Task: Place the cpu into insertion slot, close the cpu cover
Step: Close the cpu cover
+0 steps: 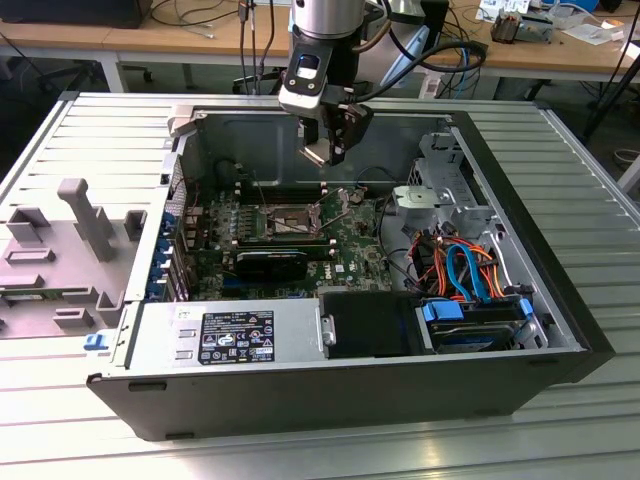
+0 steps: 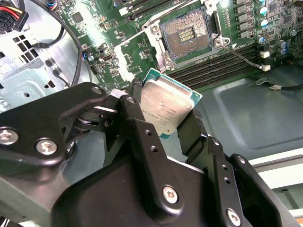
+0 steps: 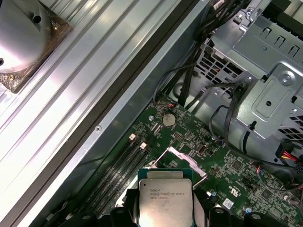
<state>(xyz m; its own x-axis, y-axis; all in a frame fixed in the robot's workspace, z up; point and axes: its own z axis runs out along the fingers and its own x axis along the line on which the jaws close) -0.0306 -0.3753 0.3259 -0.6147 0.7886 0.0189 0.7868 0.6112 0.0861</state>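
Observation:
My gripper (image 1: 326, 150) hangs over the open computer case, shut on the cpu (image 1: 316, 153), a thin silver square chip with a green edge. In the second wrist view the cpu (image 2: 165, 106) sits tilted between the black fingers (image 2: 137, 111), up off the board. The insertion slot (image 2: 186, 35) lies uncovered below and beyond it, its dark contact field showing; in the exterior view the insertion slot (image 1: 285, 222) is lower and toward the exterior view's left of the gripper. The cpu cover (image 3: 187, 158), a silvery frame, stands swung open beside the socket, just past the cpu (image 3: 165, 196).
Long black memory slots (image 2: 213, 71) run beside the socket. A grey drive cage (image 1: 440, 190) and bundled cables (image 1: 460, 265) fill the exterior view's right of the case. The power supply (image 1: 225, 335) lies along the near wall. A grey fixture (image 1: 85, 215) stands outside on the table.

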